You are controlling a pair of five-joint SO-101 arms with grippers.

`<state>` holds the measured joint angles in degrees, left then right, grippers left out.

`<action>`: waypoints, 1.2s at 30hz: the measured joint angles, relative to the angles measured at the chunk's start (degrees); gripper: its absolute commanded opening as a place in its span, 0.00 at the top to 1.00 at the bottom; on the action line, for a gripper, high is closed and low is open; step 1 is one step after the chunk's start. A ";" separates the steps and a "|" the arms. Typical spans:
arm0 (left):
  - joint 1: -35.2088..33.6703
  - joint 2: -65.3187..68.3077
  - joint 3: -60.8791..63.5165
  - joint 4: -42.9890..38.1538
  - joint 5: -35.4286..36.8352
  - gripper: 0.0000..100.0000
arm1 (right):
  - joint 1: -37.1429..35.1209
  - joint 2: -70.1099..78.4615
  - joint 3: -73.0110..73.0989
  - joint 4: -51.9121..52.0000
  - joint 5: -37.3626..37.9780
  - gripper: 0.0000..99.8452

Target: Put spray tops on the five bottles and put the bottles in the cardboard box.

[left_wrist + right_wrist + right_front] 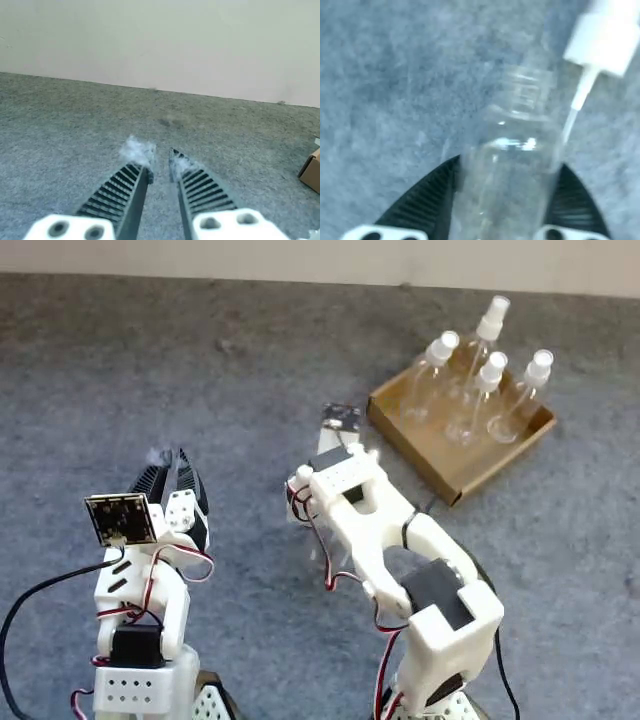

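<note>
A clear bottle (507,180) sits between the jaws of my right gripper (510,165), which is closing on its body. The bottle's threaded neck (525,92) is bare. A white spray top (607,37) lies off to one side of the neck, its dip tube (577,102) slanting along the bottle's shoulder. In the high view the right arm (345,485) stands over this spot, just before the cardboard box (400,430). Several bottles with white spray tops (480,340) stand in the box. My left gripper (159,159) hovers above bare carpet, narrowly open, with fluff on its fingertips (137,152).
Grey carpet covers the whole table. A corner of the cardboard box (312,172) shows far off in the left wrist view. A pale wall (160,40) borders the carpet's far edge. The left arm (145,570) stands at the near left, well apart from the right arm.
</note>
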<state>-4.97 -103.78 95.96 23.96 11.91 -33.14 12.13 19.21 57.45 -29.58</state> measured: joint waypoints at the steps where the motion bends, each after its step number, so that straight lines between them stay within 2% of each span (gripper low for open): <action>1: 0.00 0.00 0.00 0.00 0.00 0.99 | 0.00 0.00 0.00 0.00 2.20 0.99; 9: 0.00 0.00 0.00 0.00 0.00 0.99 | 0.00 0.00 0.00 -0.09 21.98 1.00; 15: 0.00 0.00 0.00 0.00 0.00 0.99 | -0.18 -1.76 -1.58 5.45 33.32 1.00; 26: 0.00 0.00 0.00 0.00 0.00 0.99 | 0.00 -23.47 -2.37 14.95 35.87 1.00; 33: 0.00 0.00 0.00 0.00 -4.13 0.99 | 6.68 -34.64 -2.37 20.40 36.13 1.00; 36: 0.53 0.00 0.00 0.00 -4.40 0.99 | 7.82 -36.22 -2.37 23.47 40.88 1.00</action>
<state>-4.44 -103.78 95.96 23.96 7.52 -25.32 -24.09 16.84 80.92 11.30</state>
